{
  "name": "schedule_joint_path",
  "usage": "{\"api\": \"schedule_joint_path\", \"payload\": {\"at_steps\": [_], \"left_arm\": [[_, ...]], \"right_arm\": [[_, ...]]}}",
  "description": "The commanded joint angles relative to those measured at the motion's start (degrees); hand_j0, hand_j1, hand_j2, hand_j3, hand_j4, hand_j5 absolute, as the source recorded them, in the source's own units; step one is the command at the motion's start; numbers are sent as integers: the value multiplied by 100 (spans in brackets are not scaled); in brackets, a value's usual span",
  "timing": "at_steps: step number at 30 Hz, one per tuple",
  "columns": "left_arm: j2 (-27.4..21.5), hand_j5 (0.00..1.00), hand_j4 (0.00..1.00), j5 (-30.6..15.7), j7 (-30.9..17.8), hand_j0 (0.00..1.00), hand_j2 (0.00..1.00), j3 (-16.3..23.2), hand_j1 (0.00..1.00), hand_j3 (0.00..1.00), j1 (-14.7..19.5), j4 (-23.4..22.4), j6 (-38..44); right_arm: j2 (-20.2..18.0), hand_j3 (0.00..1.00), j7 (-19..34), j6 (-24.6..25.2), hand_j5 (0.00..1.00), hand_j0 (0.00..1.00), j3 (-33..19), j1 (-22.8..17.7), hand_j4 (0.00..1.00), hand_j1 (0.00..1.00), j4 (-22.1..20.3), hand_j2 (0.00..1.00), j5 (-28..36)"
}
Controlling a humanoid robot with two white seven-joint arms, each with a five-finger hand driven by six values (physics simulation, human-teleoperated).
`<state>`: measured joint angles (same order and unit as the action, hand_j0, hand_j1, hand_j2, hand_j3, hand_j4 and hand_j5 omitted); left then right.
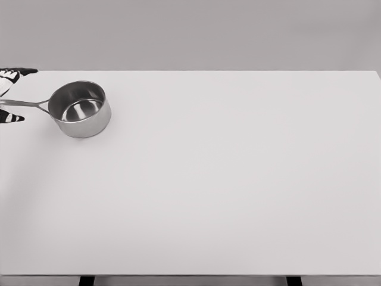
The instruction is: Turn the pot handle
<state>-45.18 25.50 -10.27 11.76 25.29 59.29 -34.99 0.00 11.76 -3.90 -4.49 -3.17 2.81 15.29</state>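
A: Fingers (16, 71) first — dark tips poking in at the far left edge, one above the handle (24, 103), one more below it. That's the left hand (7, 94), mostly cut off by the frame.

B: Clamped on the handle, or just near it?

A: Can't tell. The tips sit on either side of the handle, spread apart from each other, but the palm and the point of contact are out of frame. Whether anything is actually pressing the metal is hidden.

B: And the pot (80, 109) itself?

A: Steel saucepan, upright, standing on the white table (226, 179) well toward the table's far left corner. Open top, shiny inside, nothing visible in it.

B: Handle direction?

A: Straight out from the pot's left side, running to the picture's left edge, roughly level, forked where it meets the rim. Its far end goes out of view between those fingertips.

B: Anything right of the pot?

A: Just bare tabletop stretching away. Two dark table legs (87, 280) peek out under the near edge.
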Motion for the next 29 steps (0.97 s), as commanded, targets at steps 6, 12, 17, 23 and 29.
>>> {"api": "schedule_joint_path", "payload": {"at_steps": [6, 12, 17, 23, 29], "left_arm": [[-387, 100, 100, -695, 7, 100, 100, -946, 100, 100, -1051, 1945, -1], [-237, 100, 100, -704, -28, 100, 100, -1501, 100, 100, -1816, 3246, -1], [-168, 100, 100, -704, -46, 100, 100, -1475, 100, 100, -2247, 4019, -1], [237, 100, 100, -687, -81, 100, 100, -1527, 100, 100, -2449, 4310, -1], [264, 100, 100, -669, -81, 100, 100, -1633, 100, 100, -2449, 4292, -1]], "right_arm": [[0, 100, 1, -5, 100, 100, 1, 0, 100, 100, 0, 100, 0], [0, 100, 1, 3, 100, 100, 1, 0, 100, 100, 0, 100, 0], [0, 100, 1, 3, 100, 100, 1, 0, 100, 100, 0, 100, 0], [0, 100, 1, -6, 100, 100, 1, 0, 100, 100, 0, 100, 0], [0, 100, 1, -6, 100, 100, 1, 0, 100, 100, 0, 100, 0]]}}
